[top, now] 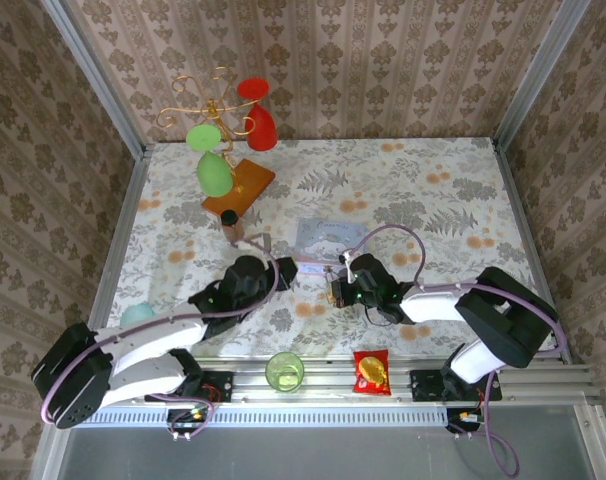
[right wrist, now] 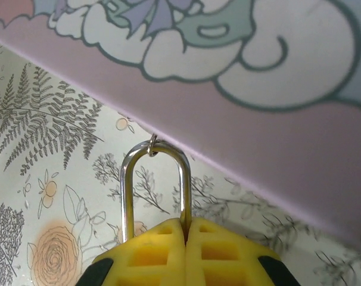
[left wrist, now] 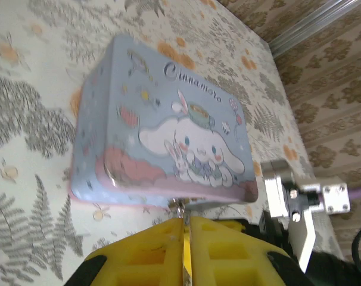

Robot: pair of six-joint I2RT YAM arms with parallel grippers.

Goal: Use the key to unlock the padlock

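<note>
Your table lay under its floral cloth, with the wire stand of red and green balloon shapes at the far left. Near the middle sat the pastel cartoon tin, flat with its lid up. Both your arms reached in toward the tin's near side, the left gripper at its near left corner and the right gripper just beside it to the right. On the rail between the arm bases stood a green cup, and the red snack packet lay to its right. Your right claw was clenched on the padlock, with the silver shackle rising clear of the yellow pads and pointing at the tin's pink side wall. The brass body was hidden behind the pads. Your left claw was nearly shut, with nothing in it. A small ring hung at the top of the shackle, right at the tin's lower edge.
</note>
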